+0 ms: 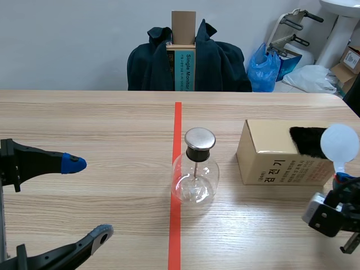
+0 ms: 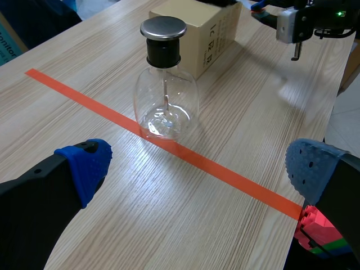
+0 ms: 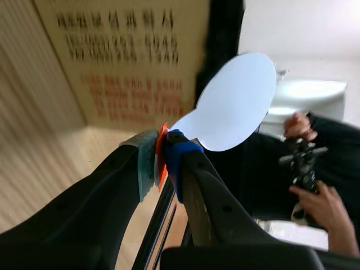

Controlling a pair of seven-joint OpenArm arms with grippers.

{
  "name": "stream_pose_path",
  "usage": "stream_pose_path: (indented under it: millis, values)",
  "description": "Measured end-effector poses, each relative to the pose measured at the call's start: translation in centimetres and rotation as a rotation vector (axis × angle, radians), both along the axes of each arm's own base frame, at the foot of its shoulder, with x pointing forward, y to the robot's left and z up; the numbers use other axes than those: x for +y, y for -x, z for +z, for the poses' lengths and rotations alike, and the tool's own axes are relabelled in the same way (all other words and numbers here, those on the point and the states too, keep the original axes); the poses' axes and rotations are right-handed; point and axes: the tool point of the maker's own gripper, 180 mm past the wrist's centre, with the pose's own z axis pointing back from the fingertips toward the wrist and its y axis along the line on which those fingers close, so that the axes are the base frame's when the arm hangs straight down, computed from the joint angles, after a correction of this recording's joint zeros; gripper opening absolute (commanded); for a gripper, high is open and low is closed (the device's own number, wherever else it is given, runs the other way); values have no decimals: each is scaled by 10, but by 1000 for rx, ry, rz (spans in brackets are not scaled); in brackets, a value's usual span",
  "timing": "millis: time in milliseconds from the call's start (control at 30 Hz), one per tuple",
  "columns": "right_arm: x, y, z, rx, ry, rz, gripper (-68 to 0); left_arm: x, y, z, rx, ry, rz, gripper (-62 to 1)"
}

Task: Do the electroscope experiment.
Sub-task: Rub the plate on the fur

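Observation:
A clear glass electroscope flask with a black neck and a round metal cap stands on the red tape line at mid table; it also shows ahead of my left gripper, which is open and empty. My right gripper is shut on the stem of a white round paddle, held up beside the cardboard box. A black fur patch lies on the box top, just behind the paddle disc. The pads pinch an orange-red part of the stem.
A chair draped with a dark jacket stands behind the table's far edge. Blue and white bags lie on the floor at the back right. A person's hand shows in the right wrist view's background. Open wood surface lies left of the tape line.

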Motion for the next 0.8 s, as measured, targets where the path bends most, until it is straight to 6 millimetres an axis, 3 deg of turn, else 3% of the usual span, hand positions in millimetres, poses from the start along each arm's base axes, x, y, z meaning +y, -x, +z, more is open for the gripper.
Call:
stream_pose_path:
  millis: [67, 133, 267, 433, 600, 800]
  values:
    - [25, 4, 6, -18, -36, 163, -668, 0, 0, 0, -1, -1, -1, 14]
    - [33, 3, 9, -25, -33, 198, -668, 0, 0, 0, -2, -3, -2, 14]
    - [5, -6, 8, -27, 9, 14, -668, 0, 0, 0, -2, -2, -2, 14]
    - [30, -4, 14, -47, -34, 166, -668, 0, 0, 0, -2, -3, -2, 14]
    - [4, -11, 12, -39, 11, 10, -668, 0, 0, 0, -2, -3, -2, 14]
    - [18, -9, 14, -49, -16, 89, -668, 0, 0, 0, -2, -3, -2, 14]
